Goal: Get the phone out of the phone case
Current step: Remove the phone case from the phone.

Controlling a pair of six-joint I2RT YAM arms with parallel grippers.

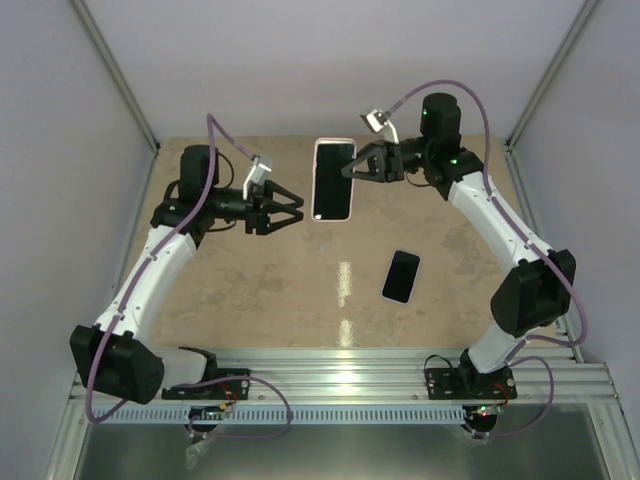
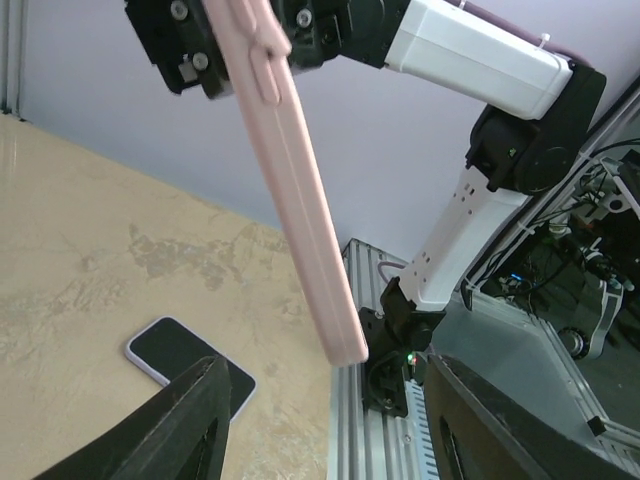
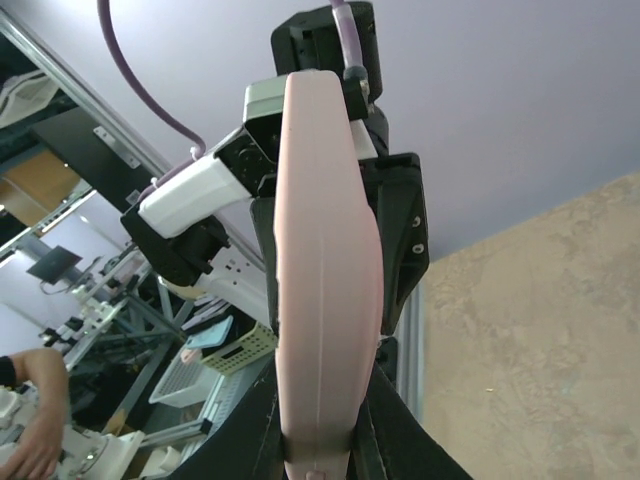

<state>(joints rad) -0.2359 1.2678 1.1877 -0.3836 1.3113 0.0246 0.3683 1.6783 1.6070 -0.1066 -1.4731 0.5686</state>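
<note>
A phone with a black screen sits in a pink case point(image 1: 333, 180), held in the air over the far middle of the table. My right gripper point(image 1: 354, 167) is shut on the case's right long edge. In the right wrist view the case point(image 3: 325, 290) shows edge-on, clamped between the fingers point(image 3: 240, 440). My left gripper point(image 1: 294, 212) is open and empty just left of the case's near end, not touching it. In the left wrist view the case point(image 2: 295, 190) hangs tilted above and between the open fingers point(image 2: 185, 430).
A second dark phone point(image 1: 401, 277) with a pale rim lies flat on the tan table point(image 1: 250, 290), right of centre; it also shows in the left wrist view point(image 2: 185, 360). A metal rail point(image 1: 340, 385) runs along the near edge.
</note>
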